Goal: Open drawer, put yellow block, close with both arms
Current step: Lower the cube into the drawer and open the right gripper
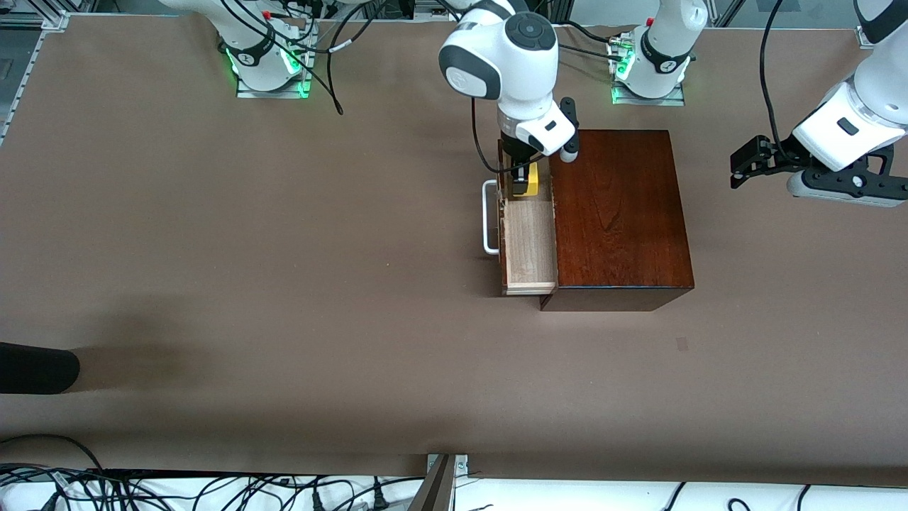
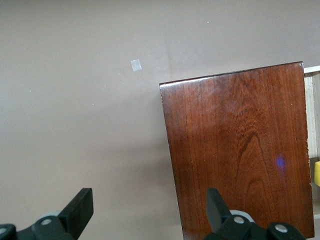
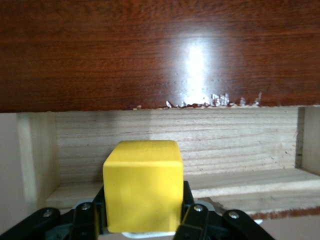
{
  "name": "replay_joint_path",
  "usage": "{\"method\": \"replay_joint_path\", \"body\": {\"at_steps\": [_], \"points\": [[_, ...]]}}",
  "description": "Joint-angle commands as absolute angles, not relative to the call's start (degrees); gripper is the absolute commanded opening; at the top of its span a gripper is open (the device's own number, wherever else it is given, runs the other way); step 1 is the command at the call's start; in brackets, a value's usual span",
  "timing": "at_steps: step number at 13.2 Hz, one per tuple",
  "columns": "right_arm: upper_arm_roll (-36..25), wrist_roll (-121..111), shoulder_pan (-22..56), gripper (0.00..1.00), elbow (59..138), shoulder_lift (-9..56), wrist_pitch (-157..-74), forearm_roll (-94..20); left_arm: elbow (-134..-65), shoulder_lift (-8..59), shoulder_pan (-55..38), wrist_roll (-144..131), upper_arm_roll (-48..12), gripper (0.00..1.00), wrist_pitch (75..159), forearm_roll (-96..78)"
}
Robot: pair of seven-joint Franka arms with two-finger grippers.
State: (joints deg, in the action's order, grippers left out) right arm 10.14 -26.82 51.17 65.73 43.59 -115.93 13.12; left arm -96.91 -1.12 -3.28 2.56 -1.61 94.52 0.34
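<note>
Front view gives me the glossy dark mahogany rectangular box [image 1: 621, 213] sitting on the brown worktop [image 1: 284, 248], with its shallow pale-wood drawer [image 1: 528, 248] pulled out toward the right arm's end of the worktop. The drawer's white loop handle [image 1: 489, 216] stands clear of the box. My right gripper [image 1: 523, 177] hangs over the end of the open drawer that lies farther from the front camera, and its jaws are clamped on the small bright yellow cube [image 1: 526, 186]. From the right wrist view I see the cube [image 3: 143, 185] pinched between the two black fingers [image 3: 192, 212], with the drawer's pale wooden inner wall [image 3: 175, 137] and floor just past it and the dark glossy box face above. I cannot tell whether the cube touches the drawer floor.

My left gripper [image 1: 745, 165] waits in the air over bare worktop at the left arm's end, well apart from the box, with its jaws spread. The left wrist view shows both fingers [image 2: 80, 207] wide apart, with the box top [image 2: 240, 150] in the right part of the picture.

I can read no brand, label or writing anywhere.
</note>
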Motion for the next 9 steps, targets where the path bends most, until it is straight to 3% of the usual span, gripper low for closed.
{"method": "replay_joint_path", "body": {"at_steps": [1,9], "points": [[9.41,-30.05,51.59,0.06,63.28,45.52,-115.66,13.97,-94.83,-0.26,-3.16,2.2,-1.85,1.0,93.08,-0.35],[8.88,-33.66,51.15,0.06,63.37,48.16,-117.95,13.97,-94.83,-0.26,-3.16,2.72,-1.85,1.0,92.55,-0.35]]}}
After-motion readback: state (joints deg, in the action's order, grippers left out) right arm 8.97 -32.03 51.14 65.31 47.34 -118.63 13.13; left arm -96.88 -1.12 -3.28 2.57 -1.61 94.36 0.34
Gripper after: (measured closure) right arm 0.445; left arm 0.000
